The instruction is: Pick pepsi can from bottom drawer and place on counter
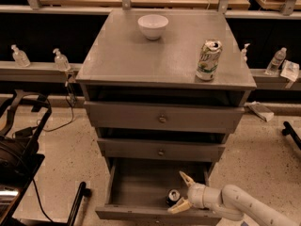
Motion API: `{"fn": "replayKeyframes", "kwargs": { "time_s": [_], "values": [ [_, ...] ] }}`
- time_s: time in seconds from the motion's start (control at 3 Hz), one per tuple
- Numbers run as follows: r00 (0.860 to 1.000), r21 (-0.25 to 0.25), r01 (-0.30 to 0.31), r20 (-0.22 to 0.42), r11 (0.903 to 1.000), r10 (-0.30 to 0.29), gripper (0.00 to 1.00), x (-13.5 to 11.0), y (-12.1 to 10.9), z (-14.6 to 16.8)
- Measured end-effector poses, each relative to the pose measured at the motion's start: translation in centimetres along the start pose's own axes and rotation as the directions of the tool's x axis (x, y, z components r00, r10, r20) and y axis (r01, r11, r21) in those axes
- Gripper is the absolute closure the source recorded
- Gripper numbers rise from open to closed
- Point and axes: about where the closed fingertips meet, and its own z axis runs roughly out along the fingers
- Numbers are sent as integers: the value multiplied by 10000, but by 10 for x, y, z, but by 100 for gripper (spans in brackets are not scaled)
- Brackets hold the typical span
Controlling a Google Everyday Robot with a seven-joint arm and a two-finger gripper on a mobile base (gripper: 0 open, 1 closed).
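The bottom drawer (136, 192) is pulled open at the foot of the grey cabinet. The pepsi can (173, 197) stands inside it near the front right, its silver top showing and its dark body mostly hidden. My gripper (181, 191) reaches into the drawer from the right. It is open, with one cream finger (186, 178) behind the can and the other in front of it. The fingers stand around the can without closing on it. The counter (141, 51) is the cabinet's flat grey top.
A white bowl (153, 26) sits at the back of the counter and a dented white-and-green can (208, 60) at its right. Two knobbed drawers are shut above. Small bottles (60, 59) line the ledge behind. Black equipment (19, 149) stands at the left.
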Motion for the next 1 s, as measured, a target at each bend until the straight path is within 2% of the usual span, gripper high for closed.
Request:
{"fn": "replayKeyframes", "kwargs": {
  "time_s": [1.0],
  "values": [
    [9983, 447, -532, -231, 9976, 542, 0, 46, -8, 26]
  ]
}}
